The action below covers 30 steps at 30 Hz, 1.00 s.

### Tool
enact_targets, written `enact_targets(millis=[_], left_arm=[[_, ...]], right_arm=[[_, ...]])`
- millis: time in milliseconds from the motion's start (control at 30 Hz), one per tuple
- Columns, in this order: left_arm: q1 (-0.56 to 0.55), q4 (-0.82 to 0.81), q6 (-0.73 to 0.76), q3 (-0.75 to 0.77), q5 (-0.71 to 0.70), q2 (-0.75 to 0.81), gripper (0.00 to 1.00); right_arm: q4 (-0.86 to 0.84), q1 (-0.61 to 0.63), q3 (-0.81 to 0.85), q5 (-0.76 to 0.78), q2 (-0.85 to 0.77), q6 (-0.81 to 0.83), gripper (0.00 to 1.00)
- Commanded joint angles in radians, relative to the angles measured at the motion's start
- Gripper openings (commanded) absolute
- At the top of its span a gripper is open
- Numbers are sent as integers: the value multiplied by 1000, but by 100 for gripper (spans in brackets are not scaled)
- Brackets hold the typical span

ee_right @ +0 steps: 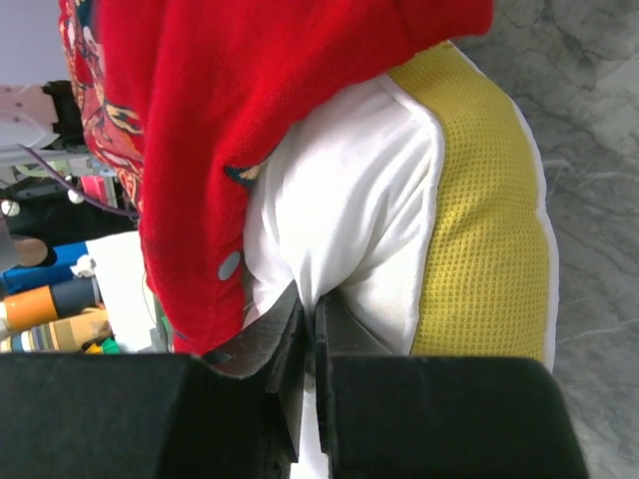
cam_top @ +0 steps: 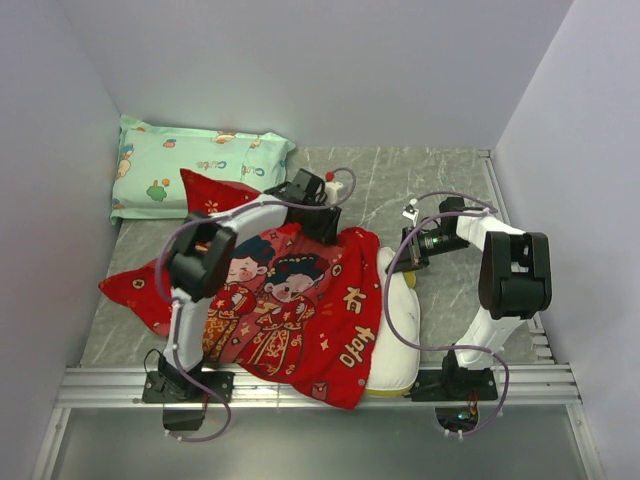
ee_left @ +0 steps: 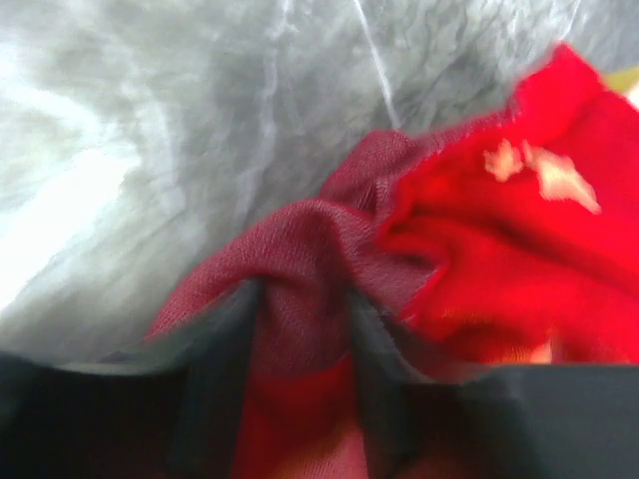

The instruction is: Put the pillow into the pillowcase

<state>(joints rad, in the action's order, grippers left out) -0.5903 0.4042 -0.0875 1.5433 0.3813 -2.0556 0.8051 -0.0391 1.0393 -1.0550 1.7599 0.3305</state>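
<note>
Fabric and table colours.
The pillowcase (cam_top: pixel 330 330) is bright red with printed cartoon children and gold characters; its reverse is dull dark red. The pillow (cam_top: pixel 393 372) is cream-white with a yellow waffle-weave edge band. The second pillow (cam_top: pixel 190 165) is mint green with small cartoon prints. The table (cam_top: pixel 450 175) is veined grey.

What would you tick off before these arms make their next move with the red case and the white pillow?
1. Right gripper pinching the cream-white, yellow-edged pillow: ok.
2. Left gripper clamped on the red printed fabric pillowcase: cannot tell; a fold lies between its fingers, but the picture is blurred.
3. Pillow fully inside the pillowcase: not ok; its right side sticks out.
4. Mint-green printed pillow apart from both grippers: ok.
</note>
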Motion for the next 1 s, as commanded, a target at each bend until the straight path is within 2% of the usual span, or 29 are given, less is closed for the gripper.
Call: enact_targets(millis=[0, 33, 67, 100, 133, 167, 233, 300, 367, 433, 533, 567, 633, 700, 733, 767, 800, 833, 867, 900, 933, 967], left_arm=[[-19, -74, -82, 147, 220, -95, 35], [-26, -111, -95, 171, 304, -118, 27], [-34, -152, -141, 193, 332, -139, 12], [-49, -201, -173, 227, 358, -143, 4], [-57, -319, -219, 242, 399, -147, 0], [-72, -371, -310, 291, 413, -152, 0], [-92, -477, -386, 366, 430, -184, 0], [-118, -511, -471, 479, 419, -215, 0], [-129, -498, -482, 573, 400, -267, 0], [-125, -411, -436, 644, 349, -320, 1], [-62, -273, -344, 667, 275, -302, 34], [-13, -249, -295, 628, 268, -281, 52], [38, -148, -233, 568, 223, -215, 61], [101, -47, -109, 422, 180, -60, 64], [115, -18, -66, 361, 150, 69, 65], [133, 23, 18, 243, 116, 139, 65], [136, 65, 55, 191, 88, 206, 65], [136, 147, 77, 139, 30, 336, 67], [135, 180, 151, 30, 10, 400, 69], [132, 212, 166, -24, 1, 460, 70], [130, 284, 175, -76, -1, 562, 70], [121, 320, 190, -179, -7, 602, 71]], right_arm=[[26, 5, -15, -53, -5, 8, 0], [20, 4, -15, -63, 1, -2, 0], [-6, 4, -15, -65, 10, -14, 0], [-17, 8, -12, -66, 13, -28, 0], [-26, 7, -5, -71, 18, -50, 0], [-47, 10, 4, -69, 23, -62, 0], [-85, 11, 27, -69, 21, -120, 0], [-127, 8, 65, -66, 23, -175, 0], [-190, -4, 93, -66, 27, -220, 0], [-260, -33, 117, -60, 33, -327, 0], [-359, -73, 146, -28, 35, -429, 0], [-374, -82, 151, -22, 33, -441, 0], [-371, -100, 148, 6, 16, -444, 0], [-298, -116, 151, 32, -16, -379, 13], [-262, -120, 156, 71, -46, -354, 28], [-188, -137, 171, 94, -65, -338, 37], [-144, -145, 183, 113, -85, -287, 46], [-92, -154, 200, 150, -120, -262, 64], [-37, -165, 217, 165, -135, -237, 71], [89, -174, 247, 179, -148, -166, 75], [158, -173, 260, 211, -160, -124, 84], [227, -171, 271, 252, -158, -78, 84]])
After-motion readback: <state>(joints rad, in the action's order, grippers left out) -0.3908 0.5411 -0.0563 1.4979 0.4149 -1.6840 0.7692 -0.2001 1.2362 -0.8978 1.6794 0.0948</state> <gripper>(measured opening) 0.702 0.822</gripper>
